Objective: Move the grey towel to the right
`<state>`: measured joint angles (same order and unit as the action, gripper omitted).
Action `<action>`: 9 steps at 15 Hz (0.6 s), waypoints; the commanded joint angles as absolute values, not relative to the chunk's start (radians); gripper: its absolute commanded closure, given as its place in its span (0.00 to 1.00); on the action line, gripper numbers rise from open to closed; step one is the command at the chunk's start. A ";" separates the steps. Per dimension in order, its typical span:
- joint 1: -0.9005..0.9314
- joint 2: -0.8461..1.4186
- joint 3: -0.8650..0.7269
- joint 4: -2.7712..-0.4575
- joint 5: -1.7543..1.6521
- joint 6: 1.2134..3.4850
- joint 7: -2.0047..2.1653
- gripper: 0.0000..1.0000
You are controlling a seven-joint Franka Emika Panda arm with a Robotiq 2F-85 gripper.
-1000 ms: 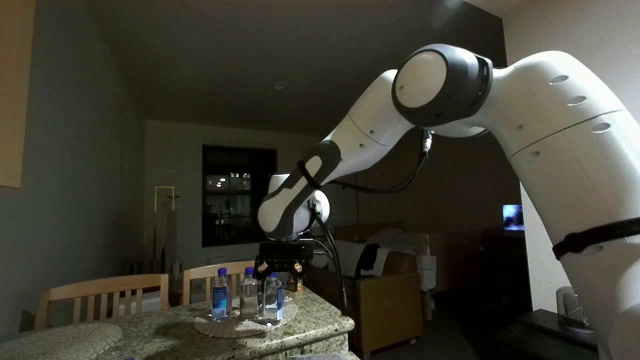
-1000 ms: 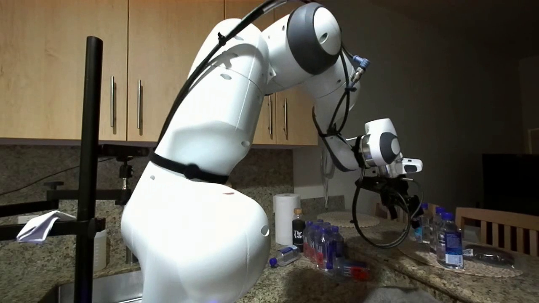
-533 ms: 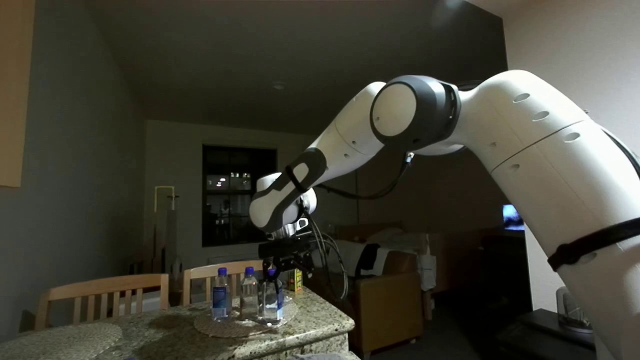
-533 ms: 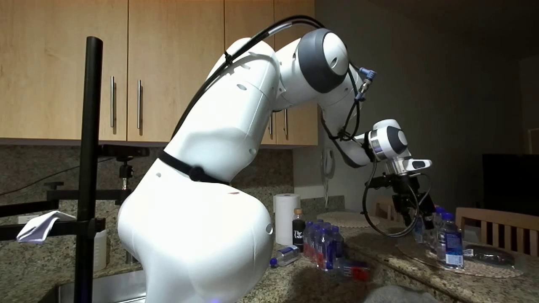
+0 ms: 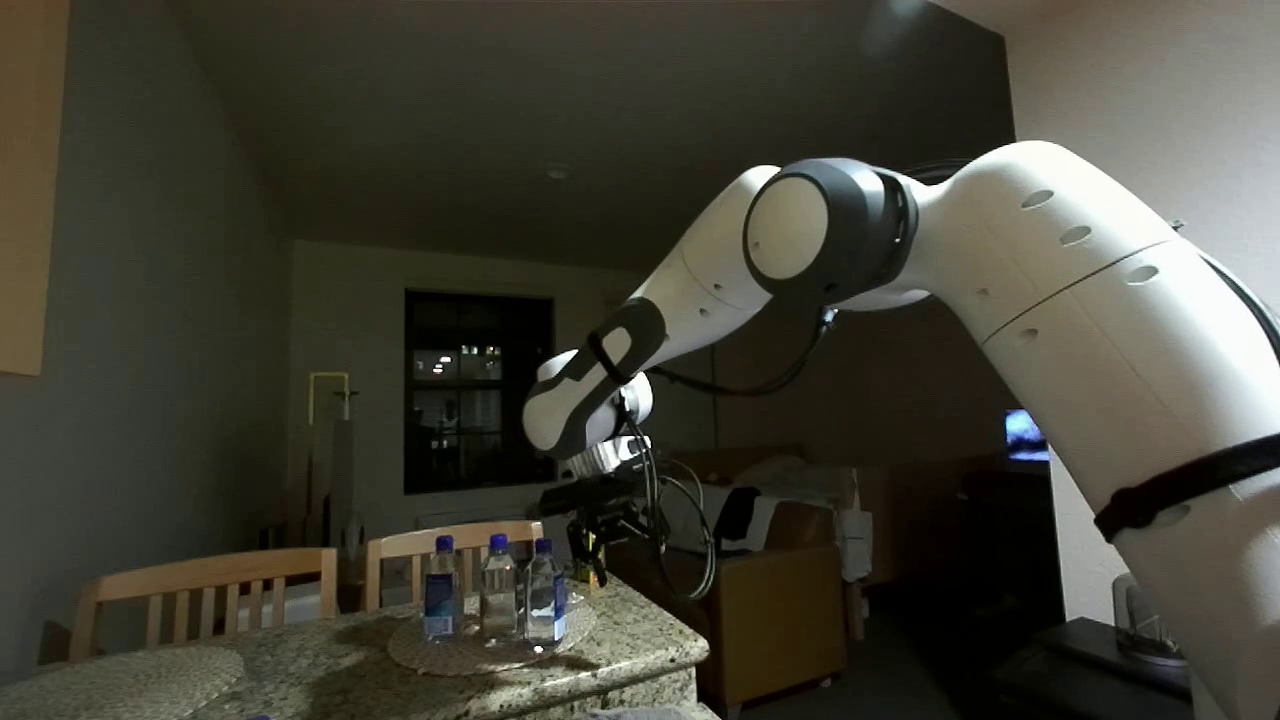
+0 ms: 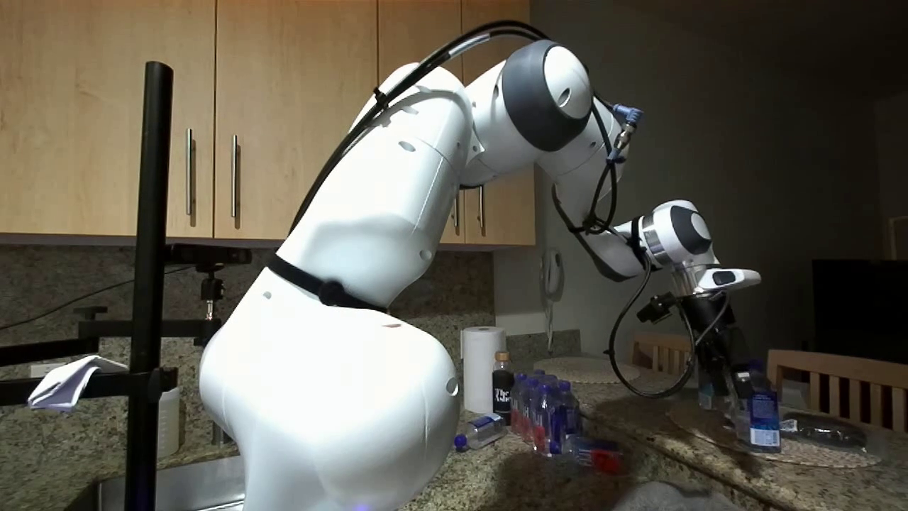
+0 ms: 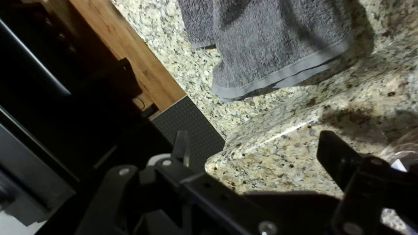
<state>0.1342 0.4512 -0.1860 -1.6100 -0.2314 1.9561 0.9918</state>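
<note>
Within the last 1.0 s the arm (image 5: 1060, 230) has sunk at the elbow and its far end has swung aside: in an exterior view it no longer covers part of the row of 3 blue-capped bottles (image 5: 498, 590), but hangs just past them, near the end of the raised counter (image 5: 640, 640). The bottles stand where they stood.

The wrist view shows the gripper (image 7: 254, 140) spread wide, its 2 fingers (image 7: 336, 156) well apart and nothing held between them. It faces the corner of that raised counter rather than the grey towel (image 7: 277, 42), which lies rumpled on the lower counter (image 7: 235, 111), clear of the fingertips and near the step up. Only slivers of the towel show in the exterior views; as far as these tell, it has hardly shifted.

For the task, I judge that no carrying is under way. If the towel has still to go right, the gripper must leave the raised counter, line up with the cloth and pinch a fold. A finger could strike the raised edge on the way down, and a swing back could knock over 1 of the bottles.
</note>
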 commanded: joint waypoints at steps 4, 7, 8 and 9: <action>0.113 0.447 -0.165 -1.643 -0.242 1.949 1.088 0.00; 0.114 0.449 -0.162 -1.639 -0.242 1.950 1.088 0.00; 0.114 0.449 -0.162 -1.639 -0.242 1.950 1.088 0.00; 0.110 0.445 -0.151 -1.645 -0.230 1.952 1.061 0.00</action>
